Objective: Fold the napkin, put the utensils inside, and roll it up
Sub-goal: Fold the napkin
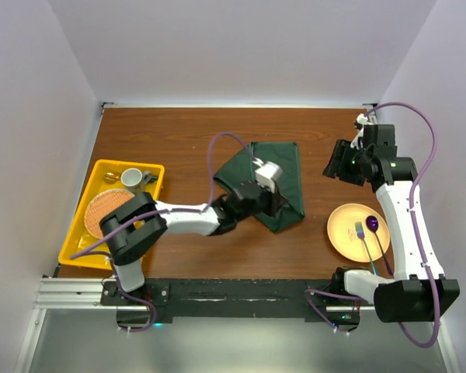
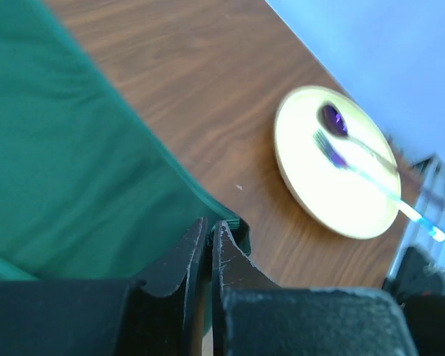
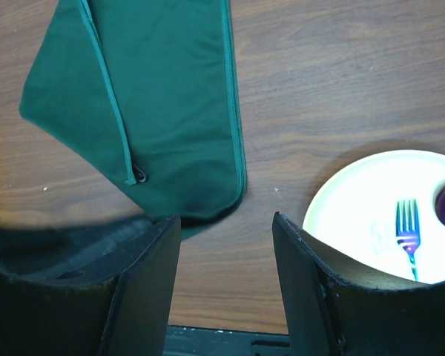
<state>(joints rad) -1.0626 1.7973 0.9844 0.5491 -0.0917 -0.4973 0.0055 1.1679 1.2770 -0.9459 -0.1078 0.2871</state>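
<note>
left fingers (image 2: 179, 276) pinch a corner of the napkin (image 2: 59, 156); right fingers (image 3: 144, 285) stand apart.

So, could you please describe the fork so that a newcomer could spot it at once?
On the wooden table, look to the near right, beside the right arm's base, for the round yellow plate. Two utensils lie on it side by side; the fork is the one with tines, left of the purple-bowled spoon in the top view.

L gripper (image 2: 210, 227) pinching napkin (image 2: 67, 170), utensils (image 2: 335, 153) on plate (image 2: 319, 200)
</note>
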